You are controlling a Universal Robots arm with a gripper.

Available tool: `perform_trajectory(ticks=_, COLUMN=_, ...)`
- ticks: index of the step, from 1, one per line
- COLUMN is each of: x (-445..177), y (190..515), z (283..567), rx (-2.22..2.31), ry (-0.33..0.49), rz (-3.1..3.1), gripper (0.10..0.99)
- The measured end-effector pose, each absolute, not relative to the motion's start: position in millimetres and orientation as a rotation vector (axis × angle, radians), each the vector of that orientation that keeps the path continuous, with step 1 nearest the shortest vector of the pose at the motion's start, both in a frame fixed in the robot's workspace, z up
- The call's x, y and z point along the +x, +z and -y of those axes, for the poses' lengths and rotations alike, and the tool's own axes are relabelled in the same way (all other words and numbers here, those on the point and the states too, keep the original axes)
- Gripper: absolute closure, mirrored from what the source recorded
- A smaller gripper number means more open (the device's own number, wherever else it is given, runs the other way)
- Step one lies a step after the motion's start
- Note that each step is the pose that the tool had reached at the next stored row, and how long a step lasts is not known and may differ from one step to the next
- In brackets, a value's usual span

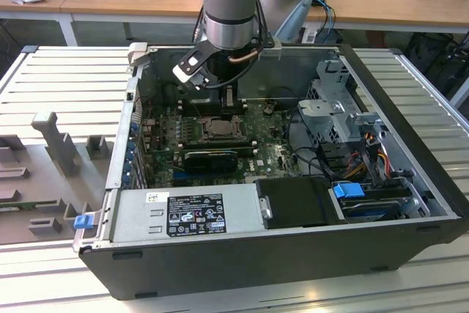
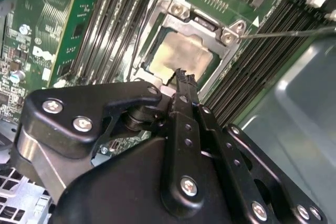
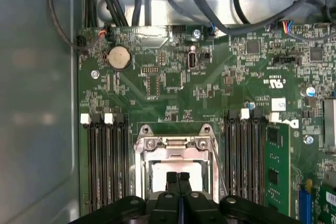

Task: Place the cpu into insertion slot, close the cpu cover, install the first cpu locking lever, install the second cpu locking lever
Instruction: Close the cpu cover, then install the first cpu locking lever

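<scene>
The cpu (image 2: 181, 52) shows its pale silvery face in the insertion slot (image 1: 220, 127) on the green board. The cpu cover (image 3: 176, 142), a silvery frame with a square window, lies flat around it. My gripper (image 3: 177, 176) hangs just above the chip's near edge with its two black fingers pressed together and nothing between them; in the second wrist view the fingertips (image 2: 182, 77) sit over the cover's rim. One thin wire lever (image 2: 286, 32) stands raised from a socket corner. Another wire (image 3: 219, 169) runs along the socket's side.
Long black memory slots (image 3: 107, 161) flank the socket on both sides. A memory module stands in front of it, then the power supply (image 1: 183, 214). The drive cage (image 1: 344, 115) and cables fill the exterior view's right. The case's metal walls (image 1: 121, 144) enclose everything.
</scene>
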State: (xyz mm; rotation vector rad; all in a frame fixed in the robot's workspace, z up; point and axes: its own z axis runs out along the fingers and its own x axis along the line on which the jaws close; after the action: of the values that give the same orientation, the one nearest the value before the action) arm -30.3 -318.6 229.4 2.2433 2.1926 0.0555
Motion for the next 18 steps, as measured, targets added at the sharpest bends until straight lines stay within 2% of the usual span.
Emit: perform_trajectory(ticks=18, x=-35.9, y=236.3, z=318.5, rx=2.243, ry=0.056, rz=-2.193, gripper=0.980)
